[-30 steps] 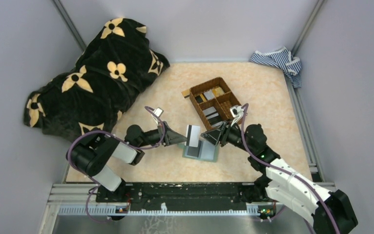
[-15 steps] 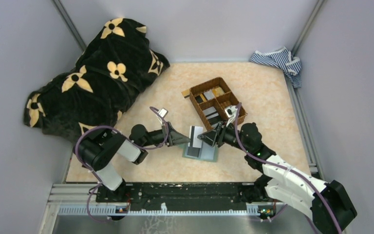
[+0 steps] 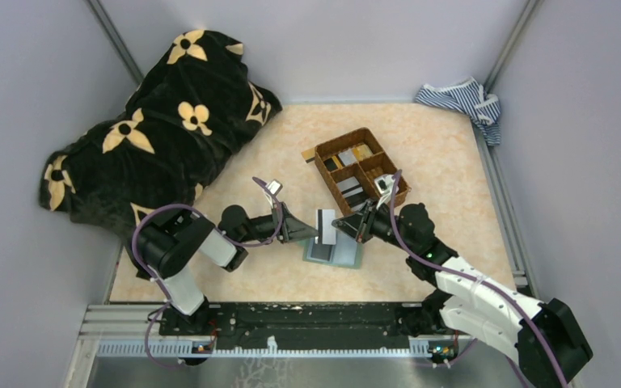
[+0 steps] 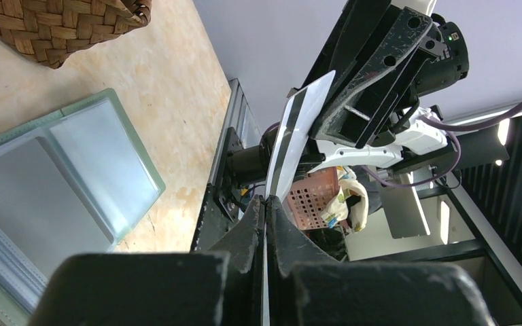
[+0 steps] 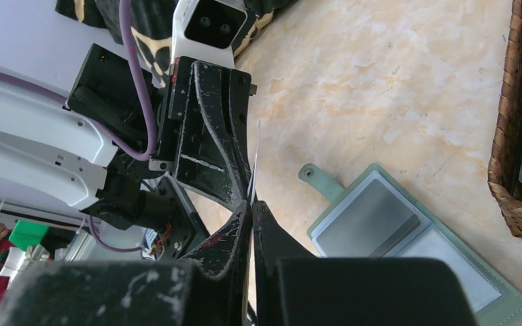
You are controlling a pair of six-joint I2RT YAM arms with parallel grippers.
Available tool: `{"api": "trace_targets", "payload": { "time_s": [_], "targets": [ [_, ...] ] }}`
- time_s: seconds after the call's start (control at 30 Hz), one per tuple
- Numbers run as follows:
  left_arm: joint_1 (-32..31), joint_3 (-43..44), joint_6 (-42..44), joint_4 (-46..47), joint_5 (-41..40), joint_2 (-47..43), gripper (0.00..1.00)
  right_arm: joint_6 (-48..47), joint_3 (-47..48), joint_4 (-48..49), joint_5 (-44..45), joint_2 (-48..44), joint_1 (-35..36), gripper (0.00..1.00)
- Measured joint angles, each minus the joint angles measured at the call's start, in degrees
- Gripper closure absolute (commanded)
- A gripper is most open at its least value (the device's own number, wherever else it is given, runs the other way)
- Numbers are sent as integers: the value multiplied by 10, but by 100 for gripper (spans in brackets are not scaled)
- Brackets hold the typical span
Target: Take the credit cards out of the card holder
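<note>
1 pale, dark-striped credit card is pinched by left claw and right claw above the open card holder.

- Top view: bright, soft, even light from overhead; only faint shadows lie under the arms on the table, with no glare, and it is sharp throughout
- The black blanket swallows fold detail
- Left wrist view: the left fingers are dark and out of focus; the credit card glares white; a strip lamp is blown out; the card holder shows a pale sheen
- Right wrist view: the right fingers blur near the lens; the edges stretch slightly
</note>
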Motion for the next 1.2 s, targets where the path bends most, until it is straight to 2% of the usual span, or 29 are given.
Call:
{"api": "trace_targets", "payload": {
  "time_s": [0.4,0.47,0.63,0.9,1.2],
  "targets": [
    [0,0,-2,0,0,4,100,-4,0,-3,12,8,0,100],
    [0,0,-2,0,2,7,100,-7,0,-8,13,10,0,91],
    [0,8,-2,0,28,8,100,-30,8,-42,20,10,0,86],
    [-1,21,-2,1,104,9,100,-75,66,-91,13,12,-2,67],
    [-1,14,1,1,133,6,100,-79,69,-89,-17,35,-6,65]
  ]
}}
